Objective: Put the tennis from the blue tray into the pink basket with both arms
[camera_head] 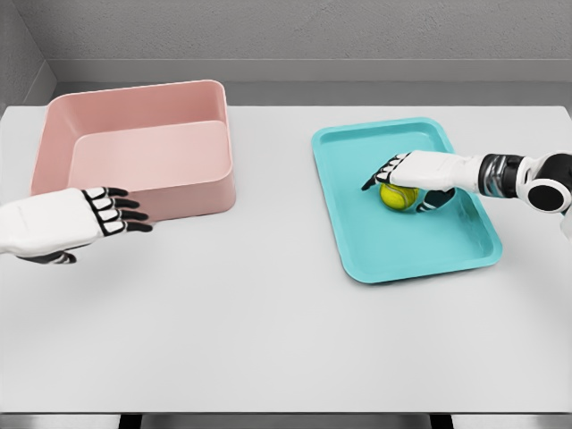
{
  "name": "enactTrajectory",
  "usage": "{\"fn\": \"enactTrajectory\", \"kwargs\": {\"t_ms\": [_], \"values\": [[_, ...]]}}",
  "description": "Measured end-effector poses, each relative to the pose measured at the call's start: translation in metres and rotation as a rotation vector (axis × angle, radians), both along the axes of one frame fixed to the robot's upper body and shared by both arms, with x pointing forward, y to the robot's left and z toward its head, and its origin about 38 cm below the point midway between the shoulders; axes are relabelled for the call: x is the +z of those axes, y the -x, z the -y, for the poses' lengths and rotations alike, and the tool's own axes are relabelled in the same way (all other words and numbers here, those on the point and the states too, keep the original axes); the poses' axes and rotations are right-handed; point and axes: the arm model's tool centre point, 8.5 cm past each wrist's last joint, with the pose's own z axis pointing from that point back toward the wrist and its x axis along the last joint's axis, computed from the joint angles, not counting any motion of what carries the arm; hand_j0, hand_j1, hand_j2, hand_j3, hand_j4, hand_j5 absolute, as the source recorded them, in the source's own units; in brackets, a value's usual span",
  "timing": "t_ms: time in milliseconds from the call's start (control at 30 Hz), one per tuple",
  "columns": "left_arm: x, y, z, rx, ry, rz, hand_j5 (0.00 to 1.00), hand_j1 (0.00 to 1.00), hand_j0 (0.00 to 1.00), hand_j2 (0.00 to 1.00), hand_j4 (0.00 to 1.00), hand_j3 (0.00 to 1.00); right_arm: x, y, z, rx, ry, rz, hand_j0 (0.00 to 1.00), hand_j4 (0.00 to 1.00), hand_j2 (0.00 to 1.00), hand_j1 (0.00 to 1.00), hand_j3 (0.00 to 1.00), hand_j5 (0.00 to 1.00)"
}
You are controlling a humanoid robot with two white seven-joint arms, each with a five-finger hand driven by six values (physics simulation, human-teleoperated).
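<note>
A yellow-green tennis ball (397, 197) lies in the middle of the blue tray (375, 259) on the table's right side. My right hand (407, 183) reaches in from the right and sits over the ball, fingers above it and thumb curled beneath on its right; the ball rests on the tray. The pink basket (134, 192) stands at the back left with nothing in it. My left hand (112, 213) hovers in front of the basket's near wall, fingers relaxed and pointing right, holding nothing.
The white table (268, 340) stretches wide in front of both containers. A grey wall runs behind the table's far edge.
</note>
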Motion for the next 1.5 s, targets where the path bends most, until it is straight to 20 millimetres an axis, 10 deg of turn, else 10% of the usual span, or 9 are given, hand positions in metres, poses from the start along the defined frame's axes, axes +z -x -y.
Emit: {"fn": "enactTrajectory", "kwargs": {"t_ms": [633,1100,1500], "values": [[0.003,0.003,0.000,0.018,0.093,-0.064,1.00,1.00,1.00,1.00,1.00,1.00,0.001,0.000,0.000,0.000,0.004,0.006,0.52,0.52,0.52,0.52,0.52,0.52],[0.001,0.004,-0.002,0.018,0.063,-0.069,1.00,1.00,1.00,1.00,1.00,1.00,0.043,0.013,-0.010,0.083,-0.019,0.108,0.49,0.49,0.49,0.49,0.49,0.49],[0.008,0.004,-0.016,0.047,0.031,-0.071,1.00,1.00,1.00,1.00,1.00,1.00,0.072,0.061,-0.082,0.355,-0.040,0.218,0.49,0.49,0.49,0.49,0.49,0.49]]}}
